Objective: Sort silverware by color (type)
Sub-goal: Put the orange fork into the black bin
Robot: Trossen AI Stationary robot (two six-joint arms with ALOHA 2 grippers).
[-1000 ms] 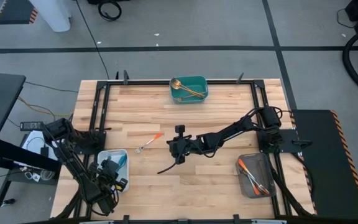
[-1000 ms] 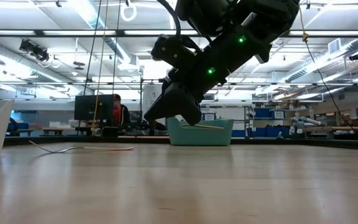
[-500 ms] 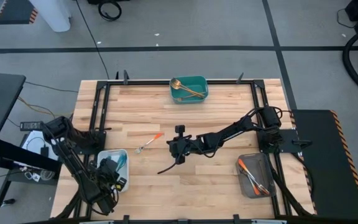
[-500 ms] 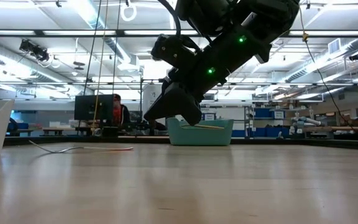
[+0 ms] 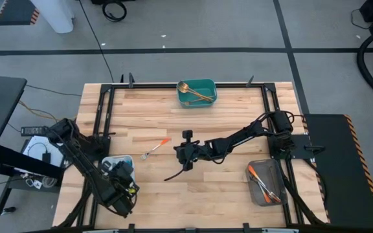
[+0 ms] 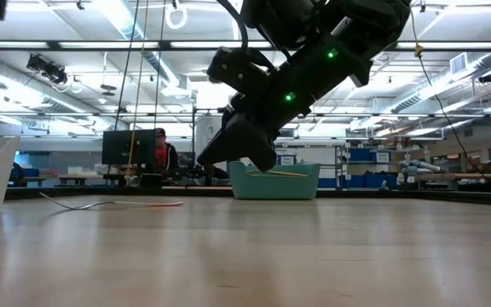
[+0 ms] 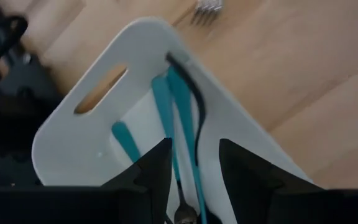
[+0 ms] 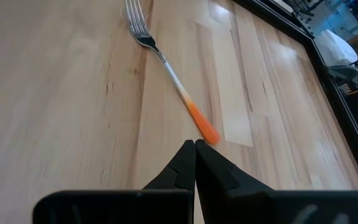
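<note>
While one orange-handled fork (image 5: 155,149) lies alone on the bare wood near the middle of the bench (image 5: 238,110), its silver tines pointing toward the left arm's side and its orange tip toward the right arm, the rest of the silverware sits sorted in three trays: gold pieces (image 5: 195,93) in the teal tray (image 5: 210,85) at the far edge, orange-handled pieces (image 5: 261,178) in the grey tray (image 5: 254,193) at the near right corner, and teal-handled pieces (image 7: 178,118) in the white tray (image 7: 98,118) at the near left. Seen from the right wrist, the same fork (image 8: 169,73) rests flat just ahead of the right tool (image 8: 195,147), whose two dark fingers are pressed together with nothing between them; from above, that right tool (image 5: 185,154) hangs over the bench just beside the fork's orange end, not touching it. Over the white tray (image 5: 109,160), the left tool (image 5: 123,183) points down with its fingers (image 7: 157,168) apart and empty, the teal handles lying lengthwise in the tray directly past them, a dark slim piece (image 7: 191,93) beside those. Across the bench at table height, the right arm (image 6: 288,77) fills the upper frame before the teal tray (image 6: 274,181), and a person (image 6: 162,155) sits at a monitor in the room behind
</note>
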